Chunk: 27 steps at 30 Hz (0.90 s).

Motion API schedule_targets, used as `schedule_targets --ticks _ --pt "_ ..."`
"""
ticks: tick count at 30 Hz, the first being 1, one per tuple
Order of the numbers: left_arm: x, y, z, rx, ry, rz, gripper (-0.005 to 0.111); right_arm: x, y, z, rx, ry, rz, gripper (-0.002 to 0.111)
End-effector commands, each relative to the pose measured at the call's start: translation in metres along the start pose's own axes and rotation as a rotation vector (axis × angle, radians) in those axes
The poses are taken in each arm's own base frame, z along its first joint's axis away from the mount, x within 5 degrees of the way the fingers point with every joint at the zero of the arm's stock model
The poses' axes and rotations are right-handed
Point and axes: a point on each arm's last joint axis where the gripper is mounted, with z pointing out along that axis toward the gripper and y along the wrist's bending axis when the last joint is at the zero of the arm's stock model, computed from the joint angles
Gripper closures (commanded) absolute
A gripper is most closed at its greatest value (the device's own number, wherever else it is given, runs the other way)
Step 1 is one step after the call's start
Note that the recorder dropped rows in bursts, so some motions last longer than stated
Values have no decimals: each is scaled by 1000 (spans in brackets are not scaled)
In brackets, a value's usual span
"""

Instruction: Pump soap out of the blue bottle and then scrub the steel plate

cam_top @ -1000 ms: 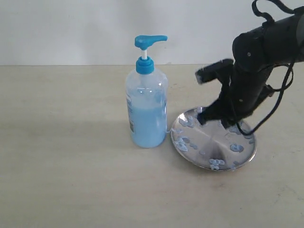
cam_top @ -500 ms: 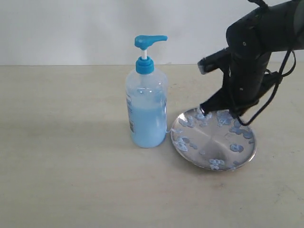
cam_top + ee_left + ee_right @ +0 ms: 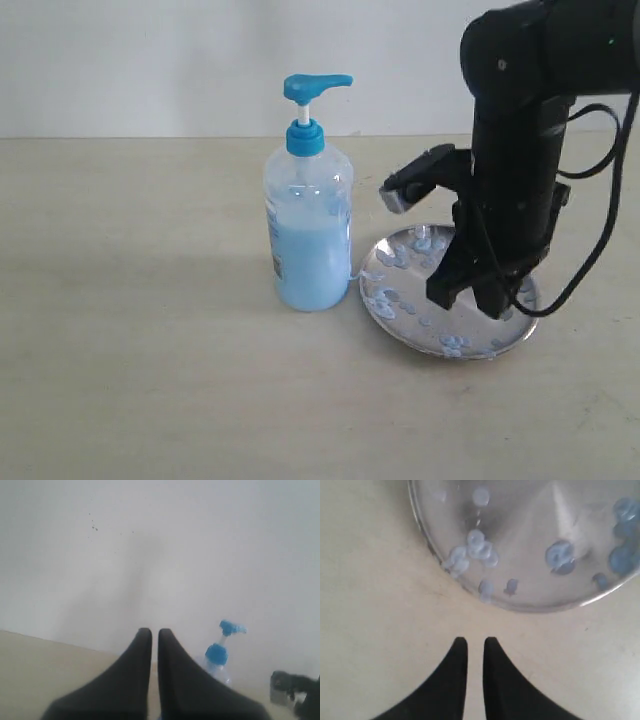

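The blue bottle (image 3: pixel 308 240) stands upright mid-table, its pump head (image 3: pixel 315 87) up, and is more than half full of pale blue soap (image 3: pixel 312 265). Just right of it lies the steel plate (image 3: pixel 415 305), dotted with soap blobs (image 3: pixel 385 300). My right gripper (image 3: pixel 472 300) points straight down over the plate's right half. In the right wrist view this gripper (image 3: pixel 475 641) is shut and empty. It hovers above the tabletop just outside the plate's rim (image 3: pixel 520 607), near the blobs (image 3: pixel 477 547). My left gripper (image 3: pixel 154 632) is shut and empty, far from the bottle (image 3: pixel 218 660).
The beige tabletop (image 3: pixel 140 330) stretches left of and in front of the bottle. A white wall (image 3: pixel 150 60) runs behind the table. The right arm's wrist camera block (image 3: pixel 408 188) juts toward the bottle, a short way from its shoulder.
The right arm rose from the plate's rear edge. It then swung forward and upright, so its gripper now hangs over the plate's right half. Bottle and plate have not moved.
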Motion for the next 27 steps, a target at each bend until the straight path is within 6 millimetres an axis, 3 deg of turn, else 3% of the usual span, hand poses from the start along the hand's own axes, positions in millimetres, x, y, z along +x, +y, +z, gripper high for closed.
schedule_targets --ticks 1,2,4,6,8,11,13,18,22,27 --pt "-4 21 -3 -203 -119 -581 102 -12 3 -60 5 -437 15 109" --pt "0 27 -4 -278 -128 -775 102 -16 7 -77 -15 -590 5 109" --pt "7 33 -6 -367 -111 -974 102 -19 15 -107 -65 -840 -44 109" --pt "10 34 -7 -397 -97 -1004 102 -16 23 -122 -73 -946 -183 109" --pt "15 37 -9 -460 -65 -980 102 -10 30 -124 -99 -924 -312 109" --pt "20 42 -12 -539 -27 -935 102 1 36 -107 -143 -759 -413 109" --pt "21 43 -13 -564 -17 -912 102 10 32 -85 -109 -622 -410 109" --pt "19 45 -14 -570 -17 -829 102 26 12 -33 84 -465 -118 109" --pt "19 45 -14 -572 -16 -807 102 26 5 -26 151 -502 -5 109" --pt "19 45 -14 -572 -16 -807 102 -1 4 -36 113 -810 181 109"
